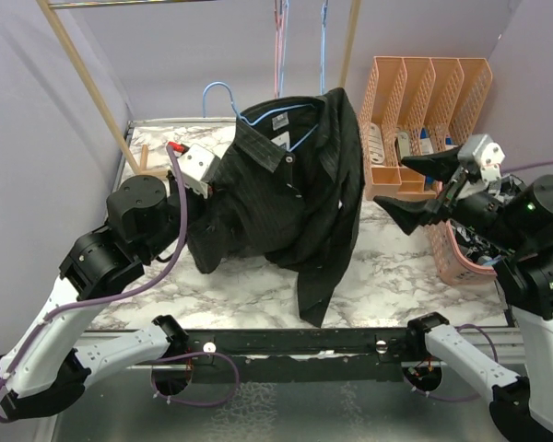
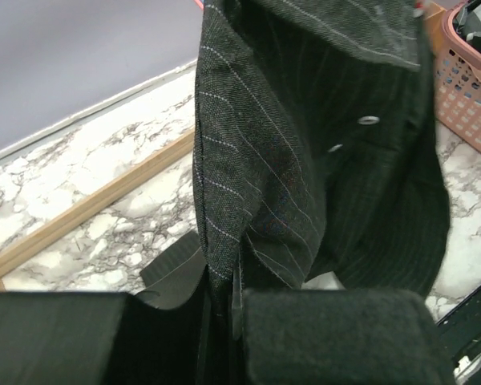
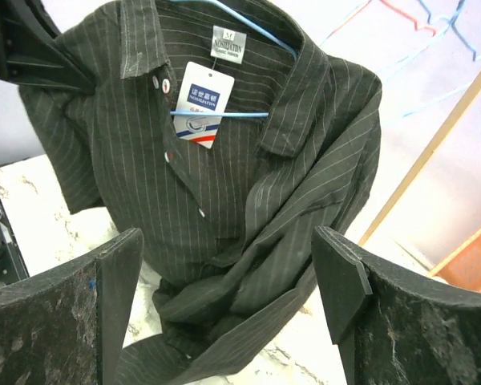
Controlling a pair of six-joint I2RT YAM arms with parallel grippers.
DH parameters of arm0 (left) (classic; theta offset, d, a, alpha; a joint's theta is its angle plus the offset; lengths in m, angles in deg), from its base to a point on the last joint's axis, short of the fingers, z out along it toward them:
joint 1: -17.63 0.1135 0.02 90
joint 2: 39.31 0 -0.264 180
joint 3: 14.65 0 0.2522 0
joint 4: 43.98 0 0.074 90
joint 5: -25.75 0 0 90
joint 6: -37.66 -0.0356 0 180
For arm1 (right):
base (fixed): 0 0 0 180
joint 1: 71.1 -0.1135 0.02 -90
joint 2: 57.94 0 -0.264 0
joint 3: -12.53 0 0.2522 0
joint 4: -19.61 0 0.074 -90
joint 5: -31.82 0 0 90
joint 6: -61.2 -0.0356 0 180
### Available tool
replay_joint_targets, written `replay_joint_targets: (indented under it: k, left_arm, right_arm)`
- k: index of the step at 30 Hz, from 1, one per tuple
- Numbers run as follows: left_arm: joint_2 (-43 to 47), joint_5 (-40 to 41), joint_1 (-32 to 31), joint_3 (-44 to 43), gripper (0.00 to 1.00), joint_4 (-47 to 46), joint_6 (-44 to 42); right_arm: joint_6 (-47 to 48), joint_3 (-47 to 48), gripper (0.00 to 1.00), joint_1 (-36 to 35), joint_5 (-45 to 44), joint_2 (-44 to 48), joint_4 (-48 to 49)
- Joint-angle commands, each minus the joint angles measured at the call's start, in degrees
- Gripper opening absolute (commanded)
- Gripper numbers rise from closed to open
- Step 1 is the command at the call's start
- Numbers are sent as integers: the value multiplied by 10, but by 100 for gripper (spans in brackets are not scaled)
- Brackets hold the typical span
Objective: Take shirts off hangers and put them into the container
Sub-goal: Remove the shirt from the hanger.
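Black pinstriped shirt (image 1: 286,193) hanging above mid-table, collar toward the back, light blue hanger (image 1: 219,89) threaded through the collar, one sleeve trailing toward the near edge. Left gripper (image 1: 203,175) clamped on the shirt's fabric at its left side. Right gripper (image 1: 419,191) off right, beside the pink basket (image 1: 452,258), jaws wide apart, empty. Marble table (image 1: 387,276) beneath.

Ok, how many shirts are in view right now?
1: the black pinstriped shirt, draped at centre with a blue hanger in its collar; more may lie hidden in the pink basket.
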Motion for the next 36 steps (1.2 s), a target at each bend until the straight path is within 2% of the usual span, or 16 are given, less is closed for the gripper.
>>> replay_joint_targets:
  k: [1, 11, 18, 20, 21, 24, 25, 26, 29, 32, 36]
  left_arm:
    - [1, -10, 4, -35, 0, -6, 42]
    - [-2, -168, 3, -73, 0, 6, 101]
    - [15, -195, 4, -75, 0, 23, 123]
    - [21, -197, 3, -74, 0, 24, 126]
    - [25, -197, 3, -73, 0, 25, 129]
    - [35, -192, 4, -73, 0, 32, 134]
    - [38, -191, 4, -72, 0, 35, 135]
    - [41, -190, 3, -70, 0, 35, 136]
    - [50, -190, 4, -63, 0, 36, 137]
    - [56, -192, 4, -57, 0, 36, 139]
    - [64, -183, 4, -47, 0, 49, 130]
  right_arm:
    - [-32, -28, 84, 2, 19, -33, 43]
    - [-38, -87, 82, 2, 54, -118, 121]
    - [-33, -92, 82, 2, 26, -152, 176]
    - [-31, -88, 79, 2, 7, -168, 178]
    - [-30, -87, 74, 2, 4, -172, 179]
    - [-28, -92, 38, 2, -3, -171, 176]
    - [-28, -95, 30, 2, -7, -167, 175]
    - [-28, -102, 27, 2, -14, -161, 176]
    - [-31, -130, 30, 2, -19, -138, 192]
    - [-29, -139, 2, 2, -22, -129, 190]
    - [-22, -115, 1, 2, -80, -119, 164]
